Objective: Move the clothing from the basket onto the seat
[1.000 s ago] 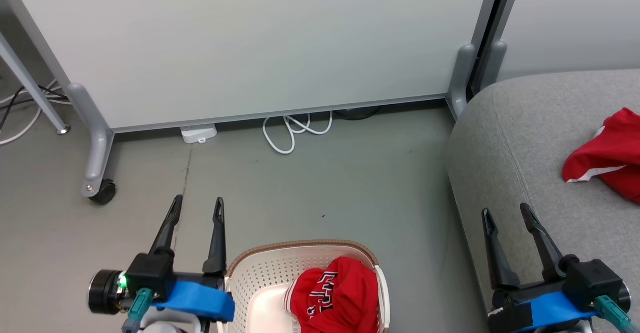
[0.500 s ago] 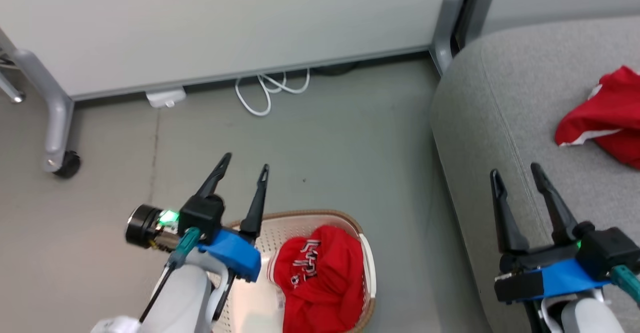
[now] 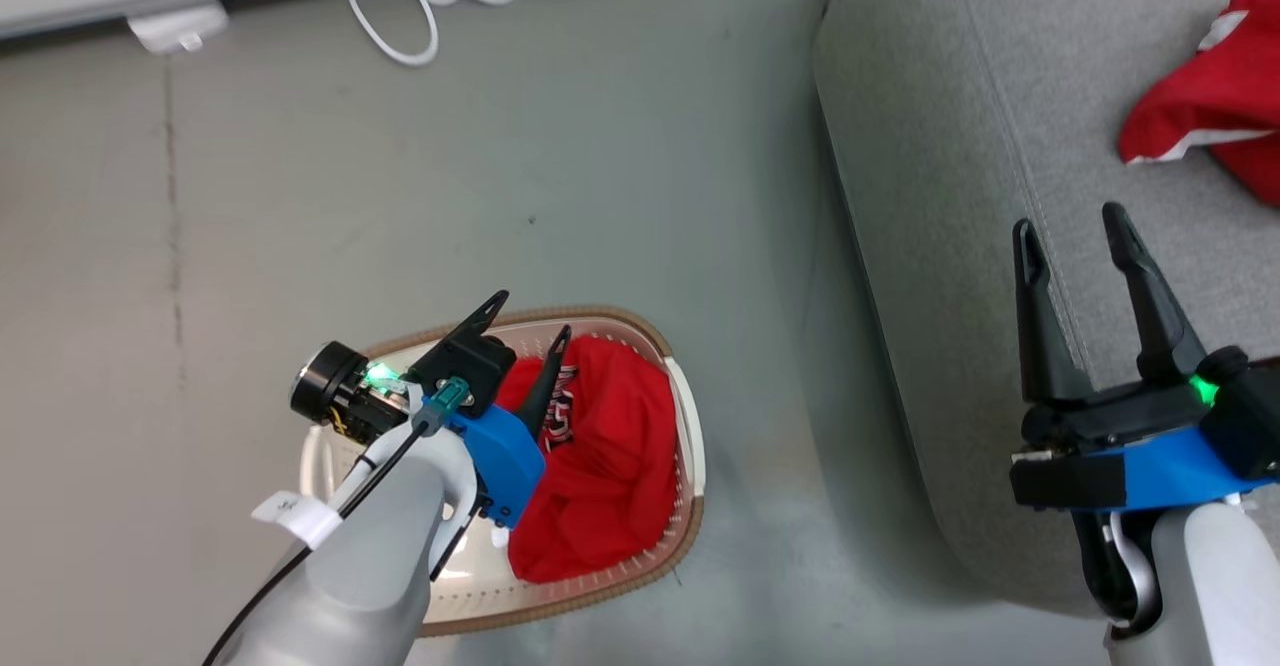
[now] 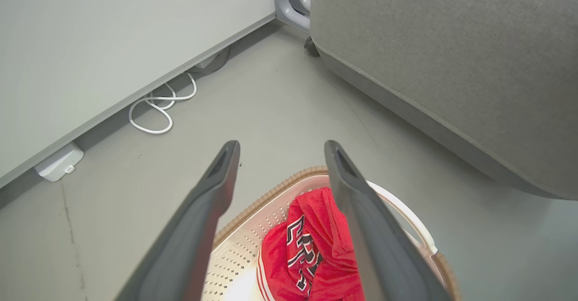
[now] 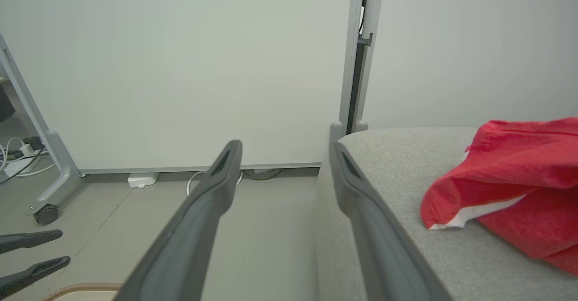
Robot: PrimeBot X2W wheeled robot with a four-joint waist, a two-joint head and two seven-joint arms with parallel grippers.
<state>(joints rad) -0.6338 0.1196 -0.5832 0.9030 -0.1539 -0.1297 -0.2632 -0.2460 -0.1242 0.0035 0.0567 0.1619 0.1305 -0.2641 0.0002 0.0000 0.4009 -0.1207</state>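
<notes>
One piece of red clothing with black-and-white lettering (image 3: 600,466) lies bunched in the cream basket (image 3: 685,416) on the floor. My left gripper (image 3: 532,313) hangs open above the basket's far left part, empty; its right finger overlaps the garment's edge in the head view. The left wrist view has that gripper (image 4: 281,143) over the lettered garment (image 4: 320,219) and the basket (image 4: 246,237). A second piece of red clothing with white trim (image 3: 1200,106) rests on the grey seat (image 3: 950,146). Open and empty, my right gripper (image 3: 1067,218) is above the seat's near left edge.
A white partition panel (image 5: 180,66) on a castered foot (image 5: 47,213) stands behind the grey floor. A coiled white cable (image 3: 420,6) and a white adapter (image 3: 180,26) lie at its base. The seat (image 4: 451,66) rises just right of the basket.
The head camera has tipped down and the picture has shifted. My left gripper has swung right from beside the basket to over it, tilting toward the garment. Both grippers stay open.
</notes>
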